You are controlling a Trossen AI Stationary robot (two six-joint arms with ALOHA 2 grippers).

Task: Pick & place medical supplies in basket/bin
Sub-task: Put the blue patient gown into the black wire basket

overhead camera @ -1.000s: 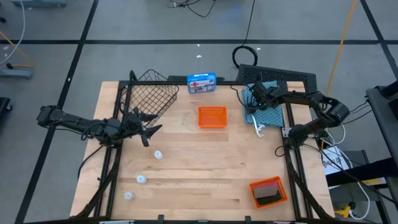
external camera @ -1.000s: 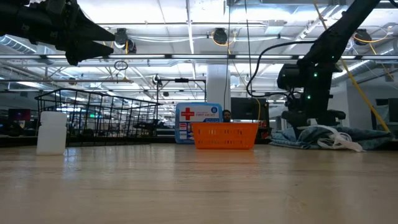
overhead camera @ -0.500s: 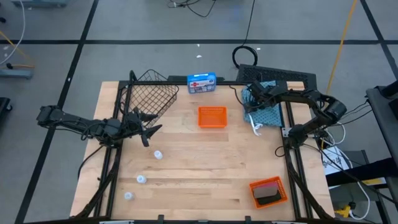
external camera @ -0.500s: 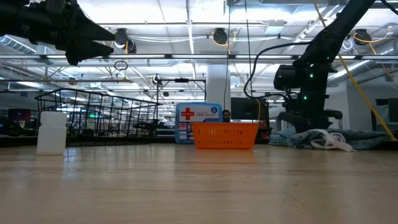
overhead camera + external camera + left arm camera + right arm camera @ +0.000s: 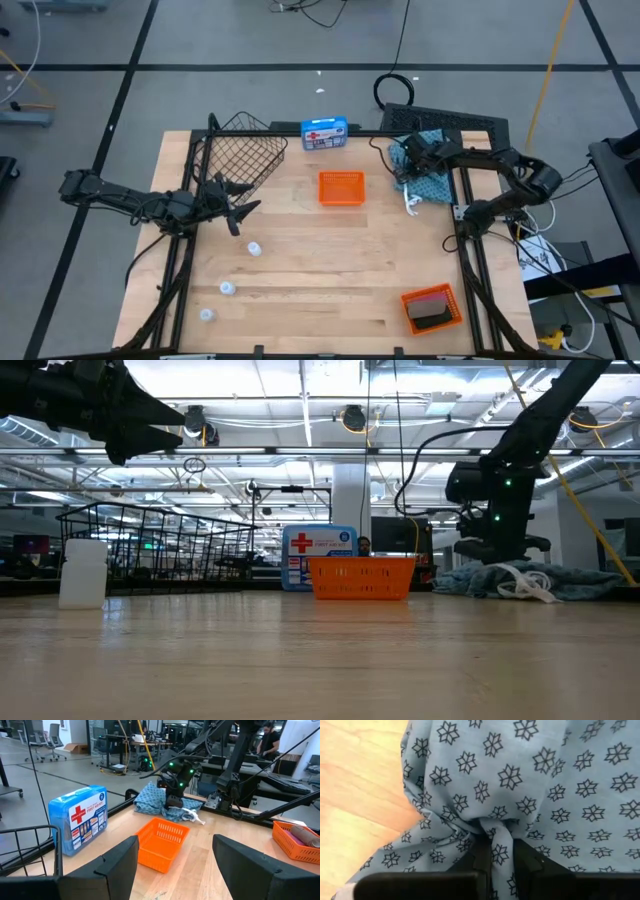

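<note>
A fold of the teal patterned cloth is pinched by the right gripper near the table's far right corner. The left gripper is held apart, empty, beside the wire basket at the far left. An orange tray and a blue first-aid box are seen between cloth and basket.

Room bright. Light comes from long ceiling lamps, glaring white in low view. Wooden table evenly lit, shadows soft. Low view: near tabletop blurry. Right wrist view: patterned cloth sharp, no glare.

Rolls indistinct in corner tray
</note>
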